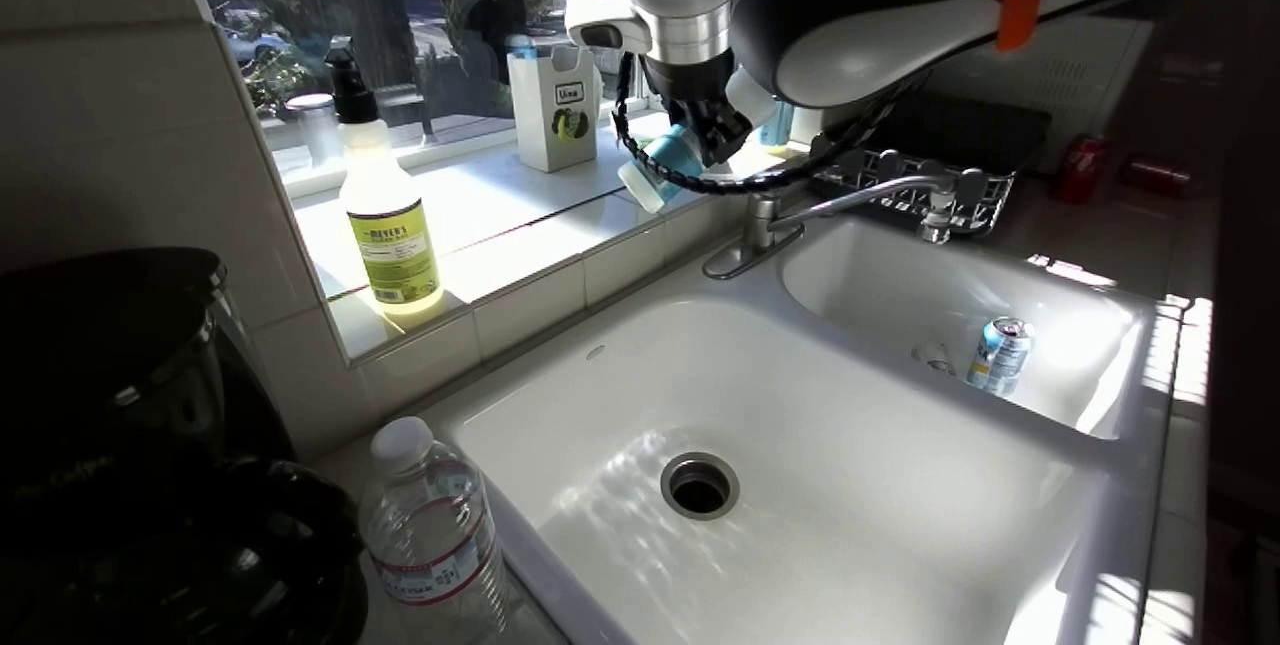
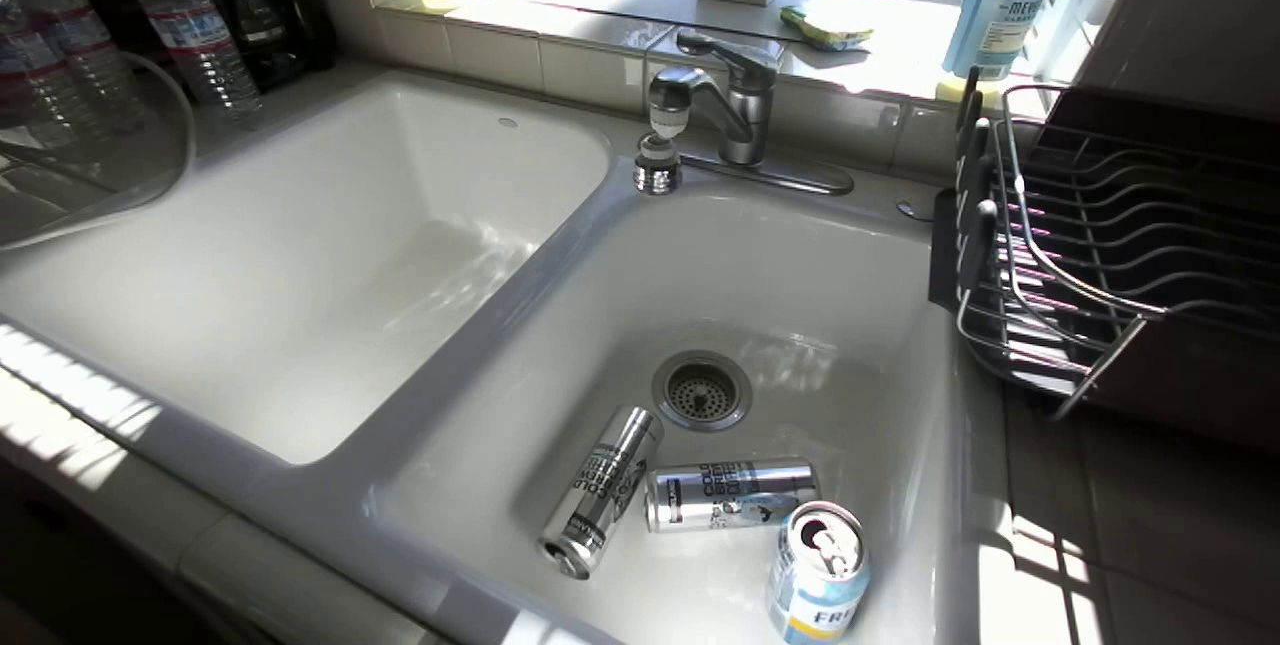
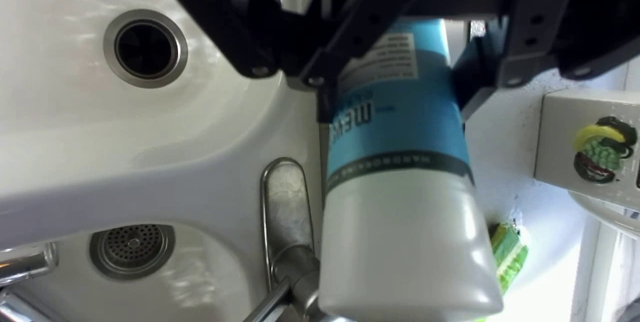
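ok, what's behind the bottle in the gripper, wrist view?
Past the edges of the bottle: windowsill, part of a green packet and part of the faucet. The bottle covers whatever lies directly behind it, including the rest of the packet.

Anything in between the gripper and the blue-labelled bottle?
Nothing visible: in the wrist view the gripper is closed on the blue-labelled bottle, jaws at both sides. In an exterior view the black cable crosses in front of the bottle; whether it touches, I can't tell.

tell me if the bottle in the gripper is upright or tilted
Tilted: in both exterior views the bottle slants, clearly off vertical.
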Action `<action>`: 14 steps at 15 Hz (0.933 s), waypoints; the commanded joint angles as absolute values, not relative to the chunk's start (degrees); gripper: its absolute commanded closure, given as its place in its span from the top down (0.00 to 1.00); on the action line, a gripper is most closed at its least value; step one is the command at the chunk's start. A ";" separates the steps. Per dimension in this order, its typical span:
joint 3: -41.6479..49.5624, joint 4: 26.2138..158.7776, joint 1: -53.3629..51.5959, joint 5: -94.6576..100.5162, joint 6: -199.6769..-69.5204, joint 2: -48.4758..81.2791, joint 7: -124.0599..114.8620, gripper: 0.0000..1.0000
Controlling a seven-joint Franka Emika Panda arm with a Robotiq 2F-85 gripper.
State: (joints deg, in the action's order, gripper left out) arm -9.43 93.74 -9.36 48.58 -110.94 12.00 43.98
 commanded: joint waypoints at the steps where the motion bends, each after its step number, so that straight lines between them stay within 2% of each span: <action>1: -9.28 87.53 -11.11 52.77 -106.51 16.79 48.36 0.32; 3: -9.08 86.03 -11.67 55.30 -106.69 18.37 48.75 0.32; 4: -9.32 89.02 -10.68 52.70 -108.40 15.93 47.63 0.57; 11: -9.22 86.94 -11.08 54.03 -108.44 17.84 48.23 0.57; 12: -9.22 86.92 -11.09 54.03 -108.43 17.85 48.28 0.32; 14: -9.11 85.45 -11.63 55.45 -106.89 19.38 50.79 0.32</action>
State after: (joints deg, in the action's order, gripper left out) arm -9.36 87.14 -10.87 54.12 -108.61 17.80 48.39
